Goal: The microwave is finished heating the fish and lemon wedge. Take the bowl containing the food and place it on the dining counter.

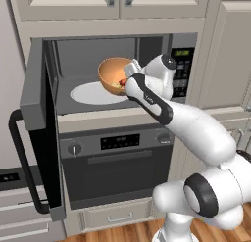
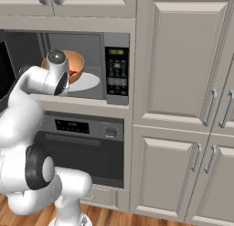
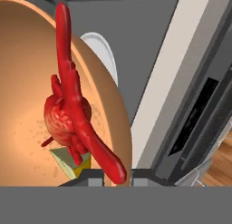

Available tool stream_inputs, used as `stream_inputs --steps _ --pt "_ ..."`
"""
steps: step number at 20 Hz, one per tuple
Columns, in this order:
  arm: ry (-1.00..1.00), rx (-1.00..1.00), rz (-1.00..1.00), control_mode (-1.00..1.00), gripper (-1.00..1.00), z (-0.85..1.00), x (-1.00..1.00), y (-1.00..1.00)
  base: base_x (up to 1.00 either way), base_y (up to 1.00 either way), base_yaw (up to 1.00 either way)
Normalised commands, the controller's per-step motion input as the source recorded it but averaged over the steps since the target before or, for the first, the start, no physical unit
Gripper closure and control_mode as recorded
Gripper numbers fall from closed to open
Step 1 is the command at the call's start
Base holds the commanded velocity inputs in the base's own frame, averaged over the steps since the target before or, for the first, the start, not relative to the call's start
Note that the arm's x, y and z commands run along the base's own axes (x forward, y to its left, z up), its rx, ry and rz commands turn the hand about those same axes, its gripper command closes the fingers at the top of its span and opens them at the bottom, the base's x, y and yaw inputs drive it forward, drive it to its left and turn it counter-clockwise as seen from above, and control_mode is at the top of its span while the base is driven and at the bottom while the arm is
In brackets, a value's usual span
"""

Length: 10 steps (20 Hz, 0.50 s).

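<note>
The microwave stands with its door swung wide to the left. The orange-brown bowl hangs tilted just above the white turntable plate, at the front of the cavity. My gripper is shut on the bowl's right rim. In the hand view the rim of the bowl runs between my fingertips, with my gripper at the bottom. The red fish and the pale lemon wedge lie inside. The right base view shows the bowl behind my wrist. The dining counter is out of view.
A knobbed oven with a horizontal handle sits right under the microwave. The open door's black handle juts out at the left. Tall beige cabinets fill the wall to the right, above a wooden floor.
</note>
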Motion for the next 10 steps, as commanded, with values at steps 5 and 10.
stream_inputs --steps 5,10 --pt "0.16 0.0 -0.02 -1.0 1.0 0.66 -1.0 -0.44 0.0 0.0 0.0" --pt "0.07 -0.08 0.0 -1.0 1.0 0.1 -1.0 -0.46 0.0 0.0 0.0"
